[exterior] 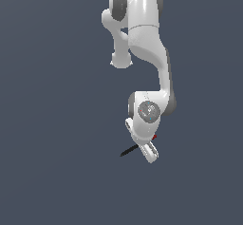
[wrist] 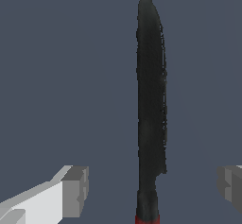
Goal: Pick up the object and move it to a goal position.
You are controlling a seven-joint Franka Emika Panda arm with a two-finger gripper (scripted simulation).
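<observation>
While the arm (exterior: 147, 43) reaches down over the flat grey floor (exterior: 52, 138), its gripper (exterior: 145, 145) hangs just above the object (wrist: 150, 105), a thin knife-like stick with a long black blade and a red handle end. Taking the gripper as the landmark, the black point pokes out to the exterior view's left of it, and a speck of the red end shows at its other side, so the stick lies across underneath it.

From the wrist view, the two fingers (wrist: 75, 190) stand wide apart, one on each side of the stick near the place where the blade narrows into the handle, and neither touches it. The gripper holds nothing.

Judging by its shape, the stick is probably light and stiff, so weight should be no trouble. Its slimness is the difficulty: it lies low on the floor, and the fingers likely need to come right down before closing. The smooth blade may slip or swivel, so a hold near the handle junction, across the narrow width, seems the safest.
</observation>
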